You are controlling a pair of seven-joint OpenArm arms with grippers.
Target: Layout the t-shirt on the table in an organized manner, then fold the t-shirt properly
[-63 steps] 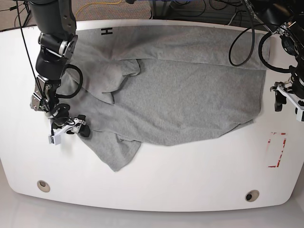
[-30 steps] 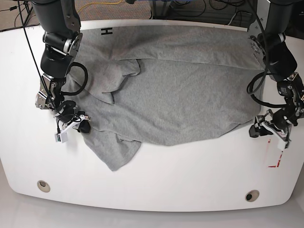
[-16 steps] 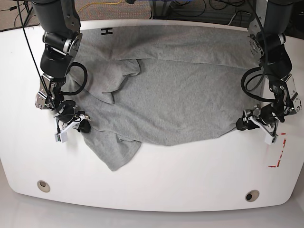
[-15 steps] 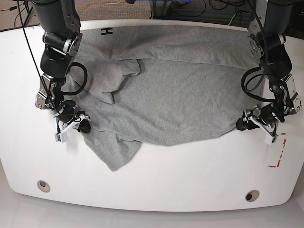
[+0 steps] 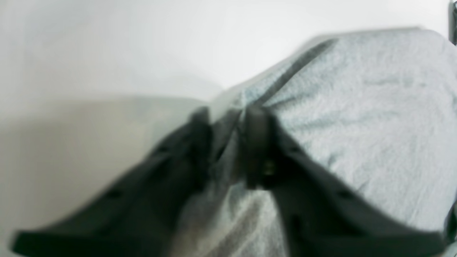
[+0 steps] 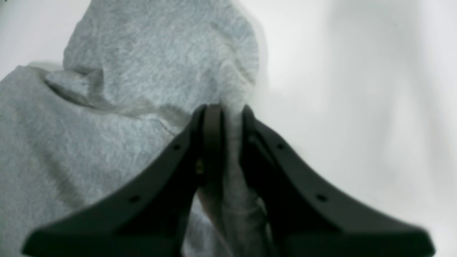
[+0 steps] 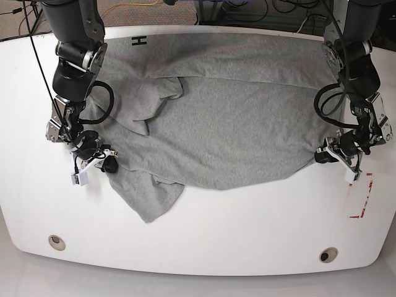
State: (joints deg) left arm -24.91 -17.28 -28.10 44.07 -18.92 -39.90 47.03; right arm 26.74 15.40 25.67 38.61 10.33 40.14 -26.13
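Right gripper (image 6: 225,117) is clamping a bunched ridge of the t-shirt (image 7: 229,117): in the right wrist view the grey cloth is running up between both fingers (image 6: 212,132), with the rest of the fabric spreading out to that gripper's left and beyond its tips. Bare white surface (image 6: 357,89) is lying to its right.

Left gripper (image 5: 228,139) is sitting on the shirt's edge. Left wrist view is blurry, but the fingers are standing close together with a fold of grey cloth and its hem between them, so it is grasping the t-shirt (image 5: 357,117). Most of the fabric is lying to that gripper's right; plain surface is on its left and ahead.

In the base view the t-shirt is lying spread but wrinkled between the two grippers, one flap trailing toward the near edge of the surface (image 7: 247,235), black lettering (image 7: 138,41) showing at the far edge. Right gripper (image 7: 102,164) and left gripper (image 7: 328,154) are each at opposite side edges of the cloth.

No containers in view.
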